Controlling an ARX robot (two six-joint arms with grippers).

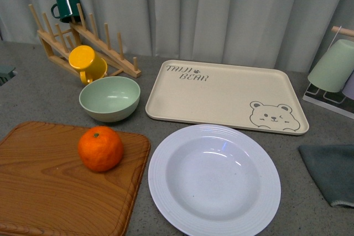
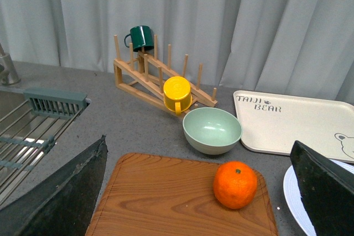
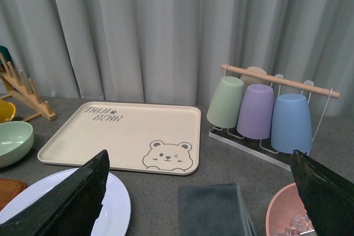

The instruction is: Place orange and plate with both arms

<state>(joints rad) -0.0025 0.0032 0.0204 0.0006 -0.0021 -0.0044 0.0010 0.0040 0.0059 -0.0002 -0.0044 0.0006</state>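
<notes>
The orange (image 1: 100,148) sits near the right end of a wooden cutting board (image 1: 50,186) at the front left; the left wrist view has the orange (image 2: 235,184) too. The white ribbed plate (image 1: 214,179) lies on the grey counter right of the board, empty. Neither arm appears in the front view. My left gripper (image 2: 200,192) hangs open above the board, with the orange between its dark fingers (image 2: 69,192) but well below them. My right gripper (image 3: 202,197) is open over a grey cloth (image 3: 213,209), with the plate's edge (image 3: 113,208) under one finger.
A pale green bowl (image 1: 109,98) and a cream bear tray (image 1: 227,95) lie behind the plate. A wooden rack (image 1: 83,40) holds yellow and green mugs. A cup rack (image 3: 260,109) stands at the right, a pink bowl (image 3: 287,216) near it. A sink drainer (image 2: 33,125) is far left.
</notes>
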